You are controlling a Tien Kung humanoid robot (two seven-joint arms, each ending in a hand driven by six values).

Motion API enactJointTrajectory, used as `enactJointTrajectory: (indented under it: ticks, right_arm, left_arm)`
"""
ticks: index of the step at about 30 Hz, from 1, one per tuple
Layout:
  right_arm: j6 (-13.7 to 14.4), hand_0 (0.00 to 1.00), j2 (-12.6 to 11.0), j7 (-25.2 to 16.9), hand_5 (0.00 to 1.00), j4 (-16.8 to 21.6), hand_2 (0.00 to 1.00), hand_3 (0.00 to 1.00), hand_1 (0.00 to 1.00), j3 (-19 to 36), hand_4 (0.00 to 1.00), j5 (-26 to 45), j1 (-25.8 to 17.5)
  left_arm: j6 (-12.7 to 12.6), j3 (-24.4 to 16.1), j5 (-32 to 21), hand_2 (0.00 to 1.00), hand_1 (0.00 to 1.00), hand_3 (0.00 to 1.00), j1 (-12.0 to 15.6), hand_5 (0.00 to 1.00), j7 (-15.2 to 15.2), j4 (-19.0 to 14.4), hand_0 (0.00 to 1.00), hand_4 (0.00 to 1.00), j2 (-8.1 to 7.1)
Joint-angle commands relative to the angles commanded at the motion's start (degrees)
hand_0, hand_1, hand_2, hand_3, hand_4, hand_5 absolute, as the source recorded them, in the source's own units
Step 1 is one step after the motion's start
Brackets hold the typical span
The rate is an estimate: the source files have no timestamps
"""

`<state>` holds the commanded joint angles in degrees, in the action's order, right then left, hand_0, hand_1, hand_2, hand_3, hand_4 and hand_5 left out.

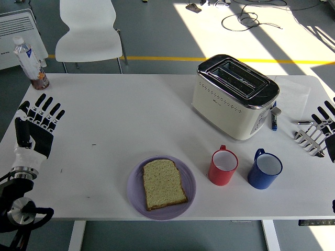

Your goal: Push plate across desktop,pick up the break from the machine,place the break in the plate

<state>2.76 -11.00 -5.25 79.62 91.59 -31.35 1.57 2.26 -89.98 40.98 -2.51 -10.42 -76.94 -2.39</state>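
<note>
A slice of bread (164,183) lies flat on the purple plate (135,194) near the table's front edge. The cream toaster (234,96) stands at the back right, both slots empty. My left hand (37,123) hovers at the table's left edge with fingers spread, holding nothing, far from the plate. My right hand (323,128) hovers at the right edge, fingers stretched out and empty, well to the right of the toaster.
A red mug (223,167) and a blue mug (265,169) stand right of the plate. A blue pen (274,119) lies beside the toaster. A water bottle (30,61) stands at the far left corner. A white chair (89,32) is behind the table.
</note>
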Motion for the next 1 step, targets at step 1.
enactJointTrajectory:
  ticks: [1]
  right_arm:
    - [-0.02, 0.781, -0.01, -0.02, 0.506, 0.03, 0.773, 0.766, 0.754, 0.00, 0.505, -0.02, 0.00]
  left_arm:
    - [0.00, 0.00, 0.04, 0.892, 0.834, 0.857, 0.00, 0.998, 0.02, -0.04, 0.809, 0.537, 0.02]
